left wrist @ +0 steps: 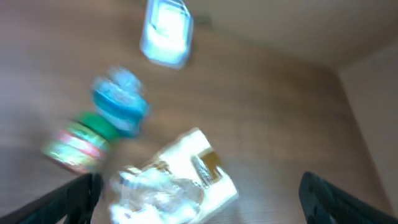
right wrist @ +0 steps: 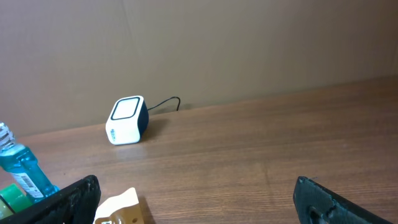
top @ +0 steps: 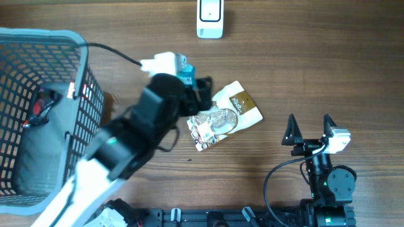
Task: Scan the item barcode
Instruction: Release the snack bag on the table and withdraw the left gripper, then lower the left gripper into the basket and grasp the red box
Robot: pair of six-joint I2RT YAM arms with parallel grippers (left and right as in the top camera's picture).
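Wood-grain table (top: 328, 57). My left gripper (left wrist: 200, 186) hangs over the white-and-gold packet (top: 241, 104) near the middle of the table, jaws spread wide and holding nothing. The left wrist view is blurred, but both fingers (left wrist: 74, 199) show at the bottom corners, well apart, and the packet lies flat on the wood below and between them. I can't tell if either tip touches it. The packet has a clear crinkly plastic part (top: 216, 121) at its near end and a gold patch toward the far end. I can't read a barcode on the packet in any view. Just beside the packet on its far-left side is a blue bottle (top: 185, 73), mostly hidden from above by my left arm. My left wrist view also shows a green thing (left wrist: 94, 126) and a multi-coloured round thing (left wrist: 71, 148) next to the bottle, both too blurred to name. The scanner (top: 209, 19), small and white, stands at the far edge of the table, well apart from the packet, with its cable (right wrist: 165, 102) trailing behind it. My right gripper (top: 310, 129) sits at the near right of the table, well apart from the packet, jaws wide open and empty, fingers pointing toward the far edge. My right wrist view looks across the wood to the scanner, with the bottle and a corner of the packet at lower left. A mesh basket (top: 63, 38) takes up the far left of the table, with something dark and red inside it.
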